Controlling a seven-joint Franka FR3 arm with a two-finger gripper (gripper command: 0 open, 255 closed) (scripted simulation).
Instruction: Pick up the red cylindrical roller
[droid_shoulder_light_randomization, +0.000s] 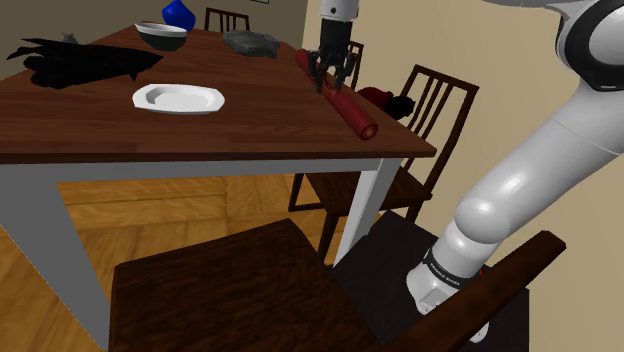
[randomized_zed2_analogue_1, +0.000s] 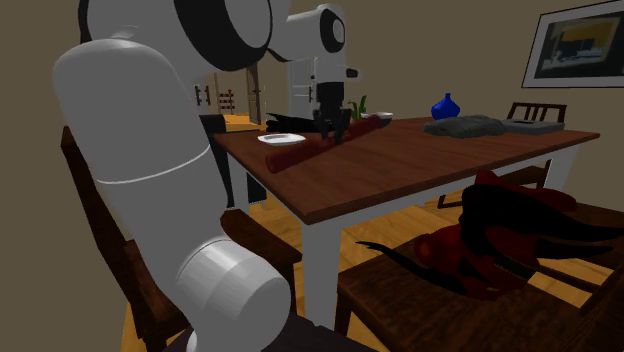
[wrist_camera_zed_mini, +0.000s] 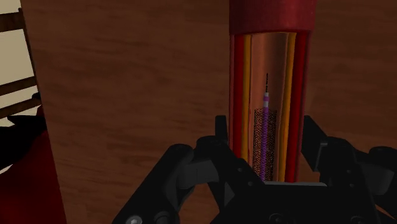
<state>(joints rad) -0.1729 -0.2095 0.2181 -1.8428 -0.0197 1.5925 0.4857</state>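
The red cylindrical roller (droid_shoulder_light_randomization: 346, 103) lies flat on the brown wooden table (droid_shoulder_light_randomization: 250, 130), close to the edge on the shoulder view's right. My black gripper (droid_shoulder_light_randomization: 333, 82) comes down on its middle from above, and the fingers (wrist_camera_zed_mini: 222, 135) press against both sides of the roller (wrist_camera_zed_mini: 267, 63). In the wrist view its printed middle shows copper and yellow stripes between the pads. The second exterior view has the gripper (randomized_zed2_analogue_1: 333, 134) over the roller (randomized_zed2_analogue_1: 308, 150) near the white plate.
A white plate (droid_shoulder_light_randomization: 178, 98), a dark bowl (droid_shoulder_light_randomization: 162, 35), a blue vase (droid_shoulder_light_randomization: 178, 12), a grey lump (droid_shoulder_light_randomization: 250, 42) and a black spiky object (droid_shoulder_light_randomization: 80, 62) share the table. Wooden chairs (droid_shoulder_light_randomization: 425, 100) stand around it, one carrying a red and black thing (droid_shoulder_light_randomization: 385, 98).
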